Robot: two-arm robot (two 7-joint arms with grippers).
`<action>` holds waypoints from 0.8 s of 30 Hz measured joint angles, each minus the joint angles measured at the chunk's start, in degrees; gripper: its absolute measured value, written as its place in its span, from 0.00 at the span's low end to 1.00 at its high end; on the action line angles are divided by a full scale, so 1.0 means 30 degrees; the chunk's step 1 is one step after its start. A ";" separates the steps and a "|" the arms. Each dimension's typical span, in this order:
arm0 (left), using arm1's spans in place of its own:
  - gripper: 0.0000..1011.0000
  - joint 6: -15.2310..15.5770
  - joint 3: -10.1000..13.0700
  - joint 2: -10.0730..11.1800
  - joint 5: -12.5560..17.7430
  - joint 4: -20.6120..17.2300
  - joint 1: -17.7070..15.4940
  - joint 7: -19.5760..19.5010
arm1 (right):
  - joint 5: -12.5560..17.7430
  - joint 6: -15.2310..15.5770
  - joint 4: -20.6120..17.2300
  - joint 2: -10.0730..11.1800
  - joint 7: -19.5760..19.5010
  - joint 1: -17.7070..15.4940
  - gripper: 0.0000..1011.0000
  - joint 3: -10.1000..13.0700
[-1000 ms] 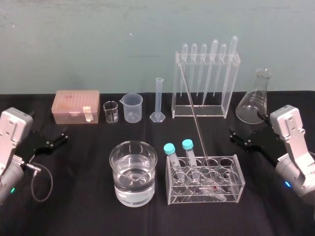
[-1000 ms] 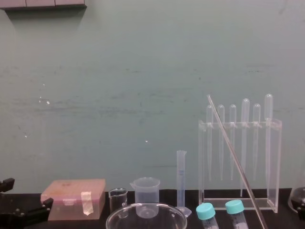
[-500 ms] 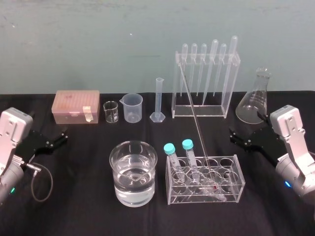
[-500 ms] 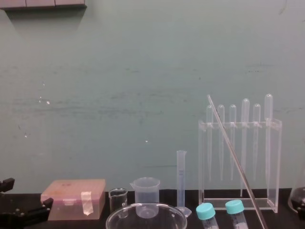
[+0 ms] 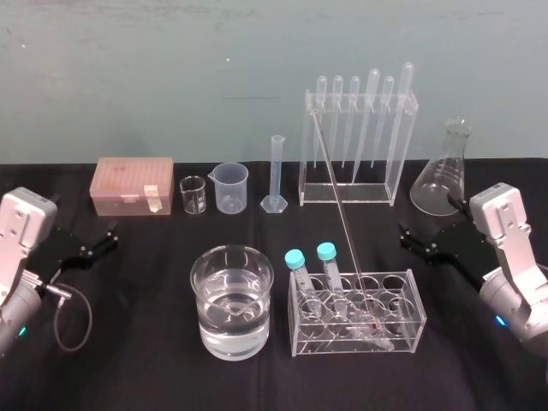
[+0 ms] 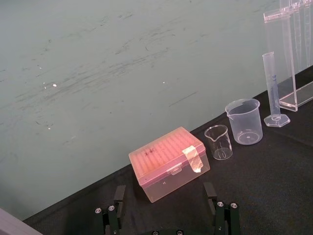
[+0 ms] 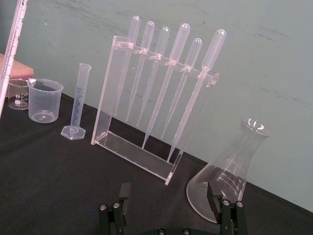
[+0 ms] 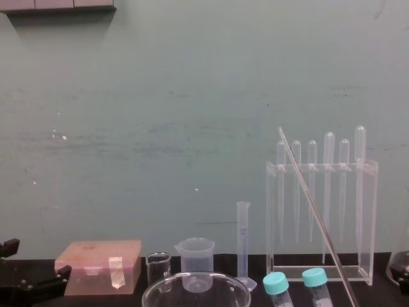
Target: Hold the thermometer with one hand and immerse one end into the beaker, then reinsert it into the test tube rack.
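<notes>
Thermometer [image 5: 342,218] is leaning in the test tube rack [image 5: 407,330], red end down, just beside the water-filled beaker [image 5: 199,274]. Left gripper [image 5: 96,242] and right gripper [image 5: 417,240] sit out at the counter [image 5: 137,360] sides, fingers spread wide, holding nothing.

A slim plastic graduated cylinder [image 5: 276,171] stands upright on its hexagonal foot at the back of the black tablecloth [image 5: 137,342], before a green wall [image 5: 171,68]. Just left of the cylinder sits a translucent spouted plastic cup [image 5: 231,187], then a tiny glass beaker [image 5: 193,194], then a closed pink pipette-tip box [image 5: 134,185] with a strip of tape on its front. Right of the cylinder six plastic pipettes [image 5: 372,86] hang bulb-up in a row, and farther right stands a glass Erlenmeyer flask [image 5: 443,175]. Nearer than the cylinder, two teal-capped tubes [image 5: 326,252] lean side by side.
</notes>
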 joint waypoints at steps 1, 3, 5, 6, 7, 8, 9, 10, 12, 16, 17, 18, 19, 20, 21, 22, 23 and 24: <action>1.00 0.0000 0.0001 0.0000 -0.0001 0.0000 -0.0001 0.0000 | 0.0000 0.0000 0.0000 0.0000 -0.0001 0.0000 0.99 0.0000; 1.00 0.0000 0.0000 0.0001 -0.0001 0.0000 0.0000 0.0000 | 0.0000 -0.0001 0.0001 0.0000 0.0000 0.0001 0.99 0.0000; 1.00 -0.0001 0.0001 0.0000 -0.0001 0.0000 -0.0001 0.0000 | -0.0001 -0.0001 0.0001 0.0001 0.0000 0.0000 0.99 0.0000; 1.00 0.0000 0.0001 0.0000 -0.0001 0.0000 0.0000 0.0000 | 0.0000 -0.0001 0.0000 0.0000 0.0000 0.0000 0.99 0.0000; 1.00 0.0000 0.0001 -0.0001 0.0000 0.0000 0.0000 -0.0001 | 0.0000 -0.0001 0.0001 0.0000 0.0000 0.0000 0.99 0.0000; 1.00 0.0000 0.0001 0.0000 -0.0001 0.0000 0.0000 0.0000 | 0.0000 0.0000 0.0000 0.0000 0.0000 0.0000 0.99 0.0000; 1.00 0.0000 0.0000 0.0000 0.0000 0.0001 0.0000 0.0000 | 0.0000 0.0000 -0.0001 0.0000 0.0000 0.0000 0.99 0.0001; 1.00 0.0001 0.0001 0.0001 0.0000 0.0000 0.0000 0.0000 | 0.0000 -0.0001 0.0001 0.0000 0.0000 -0.0001 0.99 0.0000; 1.00 0.0000 0.0000 0.0000 0.0000 0.0000 0.0000 -0.0001 | 0.0010 0.0137 -0.0113 0.0063 0.0158 0.0018 0.99 0.0104; 1.00 0.0000 0.0000 0.0000 -0.0001 0.0000 0.0000 0.0000 | 0.0928 0.0813 -0.0867 0.0279 0.1160 0.0061 0.99 0.0727; 1.00 0.0000 0.0000 0.0000 -0.0001 0.0001 0.0000 0.0000 | 0.1309 0.1046 -0.1092 0.0321 0.1460 0.0067 0.99 0.0906; 1.00 0.0000 0.0000 0.0000 -0.0001 0.0000 -0.0001 0.0000 | 0.1675 0.1284 -0.1340 0.0371 0.1760 0.0080 0.99 0.1101; 1.00 0.0000 0.0001 0.0000 0.0000 0.0000 0.0000 0.0000 | 0.2466 0.1880 -0.1813 0.0448 0.2380 0.0114 0.99 0.1458; 1.00 0.0000 0.0001 0.0000 -0.0001 0.0000 -0.0001 0.0000 | 0.2915 0.2265 -0.2031 0.0482 0.2722 0.0147 0.99 0.1629; 1.00 0.0000 0.0000 0.0000 -0.0001 0.0000 0.0000 0.0000 | 0.3246 0.2579 -0.2236 0.0520 0.2958 0.0188 0.99 0.1780; 1.00 0.0001 0.0001 -0.0001 -0.0001 0.0001 0.0000 -0.0001 | 0.3678 0.3012 -0.2465 0.0554 0.3291 0.0237 0.99 0.1947; 1.00 0.0000 0.0000 0.0000 -0.0001 0.0000 0.0000 0.0001 | 0.4517 0.3949 -0.2951 0.0609 0.3941 0.0382 0.99 0.2256; 1.00 0.0001 0.0000 0.0000 -0.0001 0.0000 0.0000 0.0000 | 0.5000 0.4522 -0.3225 0.0635 0.4316 0.0489 0.99 0.2422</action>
